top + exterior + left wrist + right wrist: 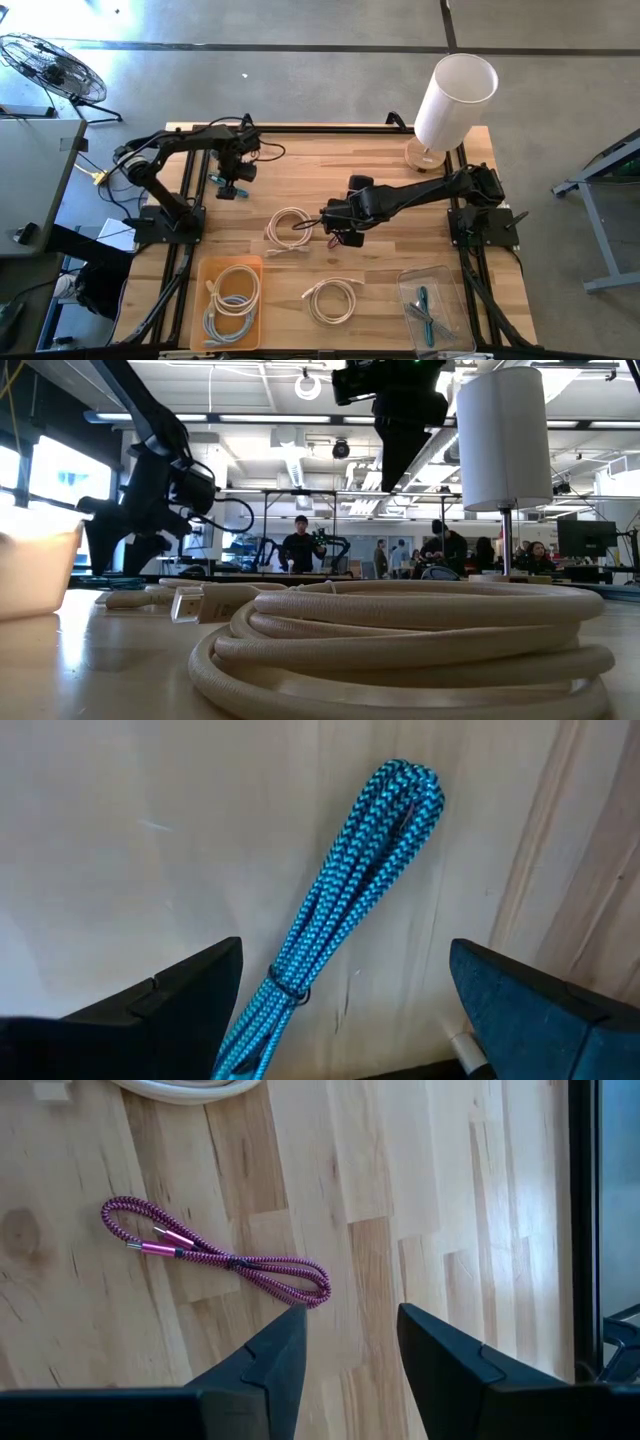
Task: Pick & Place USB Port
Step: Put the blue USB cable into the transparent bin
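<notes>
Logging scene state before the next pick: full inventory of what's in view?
Blue braided cable: 1, bundled, on the table under the left gripper.
Pink braided cable: 1, folded, on the table below the right gripper.
Loose cream cables: 2 coils, one at table centre, one nearer the front edge.
Orange bin: 1, front left, holding coiled pale cables.
Clear bin: 1, front right, holding teal cables.
Lamp: 1, white shade, back right corner.
Table: 1, light wood.
Fan: 1, on the floor, back left.
People: several, in the room behind.
Left gripper: open, over the blue cable.
Right gripper: open, empty, mid-table.
</notes>
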Motion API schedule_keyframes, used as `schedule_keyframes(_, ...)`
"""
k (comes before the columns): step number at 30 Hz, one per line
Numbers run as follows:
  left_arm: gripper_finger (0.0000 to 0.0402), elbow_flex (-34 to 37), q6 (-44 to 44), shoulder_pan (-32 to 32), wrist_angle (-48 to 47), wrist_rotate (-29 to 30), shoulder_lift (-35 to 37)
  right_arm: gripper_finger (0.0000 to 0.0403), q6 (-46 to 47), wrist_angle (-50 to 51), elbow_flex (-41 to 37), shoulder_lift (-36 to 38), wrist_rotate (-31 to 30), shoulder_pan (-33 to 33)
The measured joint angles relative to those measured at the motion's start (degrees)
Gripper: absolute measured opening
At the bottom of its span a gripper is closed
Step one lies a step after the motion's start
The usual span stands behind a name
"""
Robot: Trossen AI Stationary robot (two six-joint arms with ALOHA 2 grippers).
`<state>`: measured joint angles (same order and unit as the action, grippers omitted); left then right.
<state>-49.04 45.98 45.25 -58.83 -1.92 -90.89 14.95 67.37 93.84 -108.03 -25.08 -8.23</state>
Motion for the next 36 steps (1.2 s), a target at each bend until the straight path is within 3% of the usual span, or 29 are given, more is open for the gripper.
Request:
schedule_keyframes(18,0.0338,1.6,-1.4,0.1,4.9,-1.4,-2.8,0.0149,0.2,-0.5,0.0,0.0,1.6,-0.1)
schedule_keyframes(24,0.0251,2.5,-1.4,0.2,7.2,-0.8,-2.9,0.0149,0.6,-0.7,0.0,0.0,1.5,-0.4)
schedule_keyframes(32,0.0033,4.2,-2.2,0.2,10.6,1.3,-4.0,0.0149,0.6,-0.8,0.0,0.0,1.5,-2.8)
schedule_keyframes(34,0.0021,4.2,-2.7,0.2,10.6,1.2,-4.0,0.0149,0.6,-0.8,0.0,0.0,1.5,-3.5)
schedule_keyframes(36,0.0034,4.2,-2.7,0.3,10.5,0.1,-4.0,0.0149,0.6,-0.8,0.0,0.0,1.5,-4.1)
